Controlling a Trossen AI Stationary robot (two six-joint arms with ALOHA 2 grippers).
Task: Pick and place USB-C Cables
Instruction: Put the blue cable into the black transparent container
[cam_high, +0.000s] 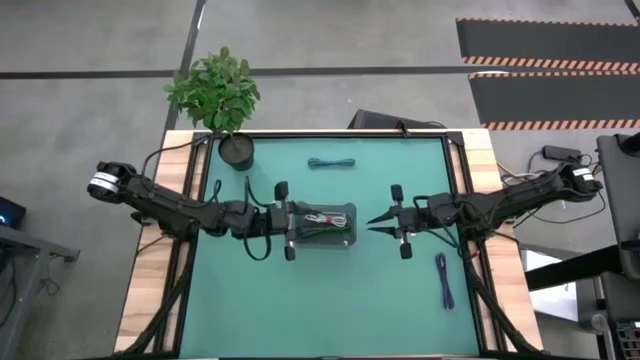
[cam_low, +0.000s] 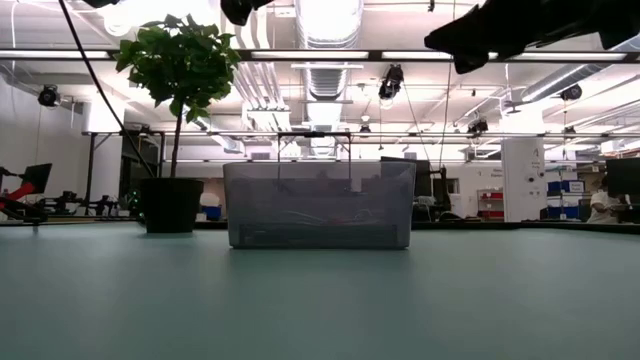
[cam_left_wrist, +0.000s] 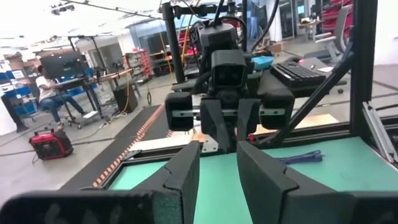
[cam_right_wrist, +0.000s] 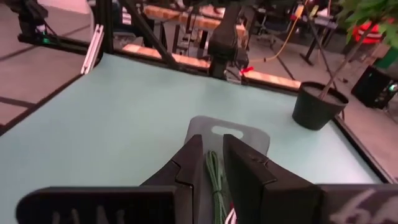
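A clear plastic box (cam_high: 350, 241) stands at the table's middle (cam_low: 318, 205). In it lie the green cable (cam_high: 322, 231) and the white-and-red cable (cam_high: 322, 217). The dark teal cable (cam_high: 331, 163) lies flat near the far edge. The purple-blue cable (cam_high: 443, 280) lies near the right edge (cam_left_wrist: 301, 158). My left gripper (cam_high: 300, 218) hovers over the box's left end, fingers apart (cam_left_wrist: 217, 163). My right gripper (cam_high: 372, 222) hangs just right of the box, its fingers a narrow gap apart (cam_right_wrist: 212, 149). Through that gap the green cable (cam_right_wrist: 216, 180) shows in the box below.
A potted plant (cam_high: 237, 150) stands at the table's far left corner (cam_low: 170, 205). Both arms are raised well above the table top. The green mat (cam_high: 250, 300) is bare on the near side. Beyond the table a person sits at a desk (cam_left_wrist: 46, 93).
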